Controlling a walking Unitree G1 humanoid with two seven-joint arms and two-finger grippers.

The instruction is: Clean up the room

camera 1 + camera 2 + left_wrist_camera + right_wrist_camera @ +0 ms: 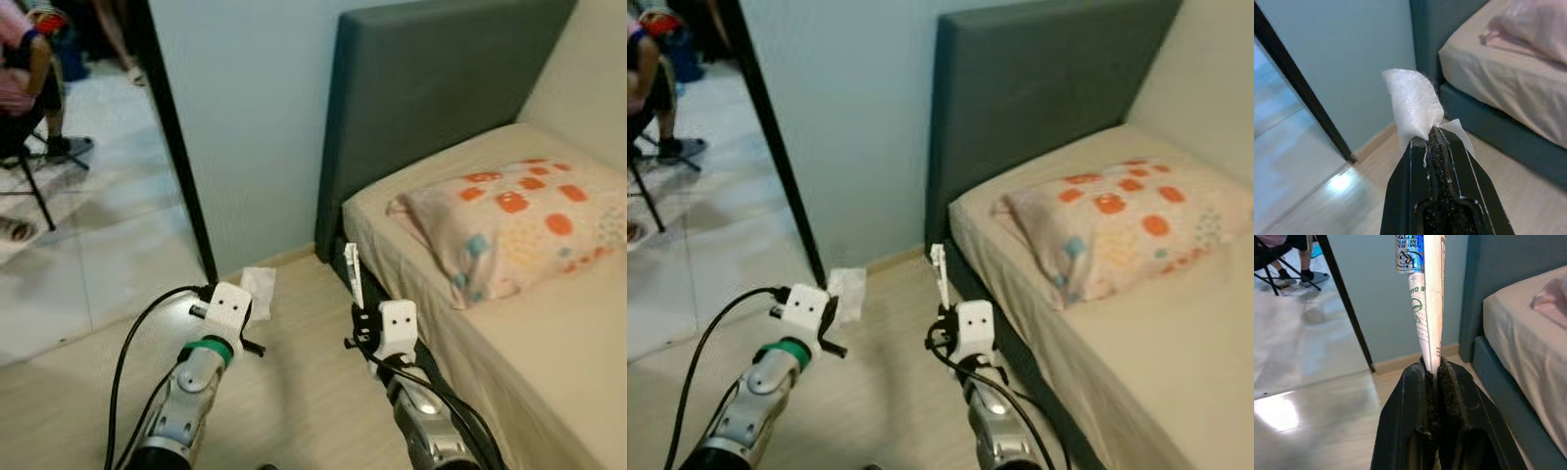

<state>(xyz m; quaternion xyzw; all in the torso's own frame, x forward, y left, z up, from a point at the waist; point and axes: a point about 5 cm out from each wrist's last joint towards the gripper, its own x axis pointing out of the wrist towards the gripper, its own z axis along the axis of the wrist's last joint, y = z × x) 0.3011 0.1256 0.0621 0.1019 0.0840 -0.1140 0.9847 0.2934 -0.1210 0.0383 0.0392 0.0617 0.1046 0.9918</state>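
A white tissue [1413, 105] is pinched in the left end effector [1436, 139], whose fingers are closed on it above the wooden floor [284, 392]. A flattened printed paper wrapper [1425, 298] is clamped upright in the right end effector [1436, 372] (beside the bed [549, 352]). One pillow [519, 220] is counted on the bed, before the grey headboard [431, 98].

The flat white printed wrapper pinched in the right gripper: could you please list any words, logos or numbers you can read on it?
Flat white printed wrapper, held upright in the shut right gripper:
"E" and "G": single green letters running along it; the rest of that word is folded away.
Blue panel near its upper end: rows of small print and a round emblem, too blurred to read.
White tissue in the left gripper: no print.
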